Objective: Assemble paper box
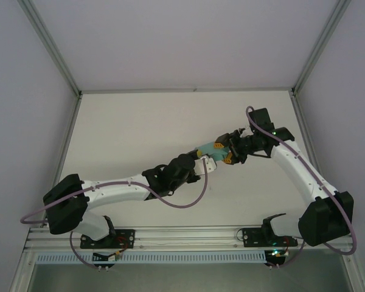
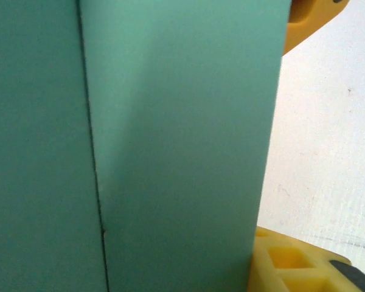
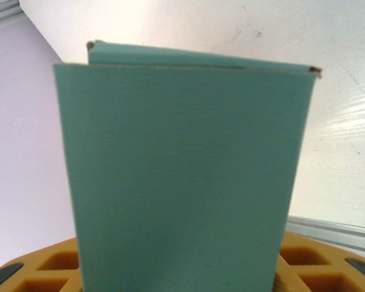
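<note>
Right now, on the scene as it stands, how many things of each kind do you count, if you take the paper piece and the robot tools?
paper box, teal: 1
tools with yellow fingers: 2 (left tool, right tool)
Total: 3

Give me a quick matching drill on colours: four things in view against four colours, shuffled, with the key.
Things:
1. paper box
2. table
3. cable
4. finger pads

Colours:
A. white
B. yellow
C. purple
D. teal-green

Pairs: 1-D, 2-A, 3-C, 4-B
</note>
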